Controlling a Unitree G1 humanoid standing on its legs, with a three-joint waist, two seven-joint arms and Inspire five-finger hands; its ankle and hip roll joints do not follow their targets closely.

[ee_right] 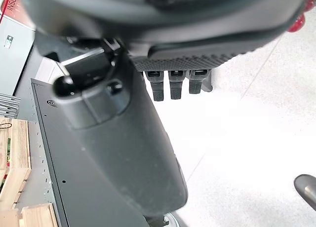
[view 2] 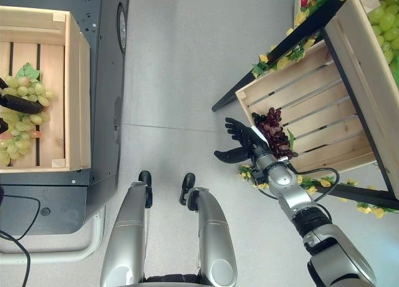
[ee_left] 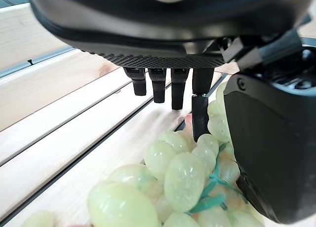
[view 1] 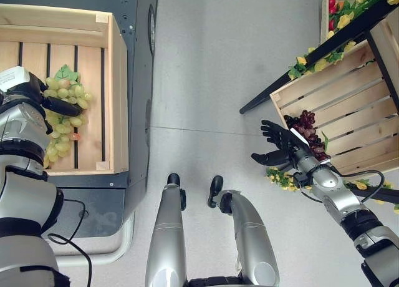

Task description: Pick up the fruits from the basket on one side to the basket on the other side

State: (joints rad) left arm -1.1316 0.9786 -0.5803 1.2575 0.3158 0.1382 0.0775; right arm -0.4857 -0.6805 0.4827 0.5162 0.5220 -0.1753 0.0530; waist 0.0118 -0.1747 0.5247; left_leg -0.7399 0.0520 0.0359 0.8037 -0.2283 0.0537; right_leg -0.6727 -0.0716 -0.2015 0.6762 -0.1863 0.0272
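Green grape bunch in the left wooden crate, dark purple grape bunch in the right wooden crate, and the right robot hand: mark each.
Green grape bunch (view 1: 67, 106): left eye view, middle of the cluster.
Dark purple grape bunch (view 2: 272, 127): right eye view, upper cluster.
Right robot hand (view 1: 282, 145): left eye view, on the palm.

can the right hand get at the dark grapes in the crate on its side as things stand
Probably yes. The right hand is open and holds nothing, at the near edge of the slatted crate, right beside the dark grapes. Nothing lies over the bunch, and the crate is open on top.
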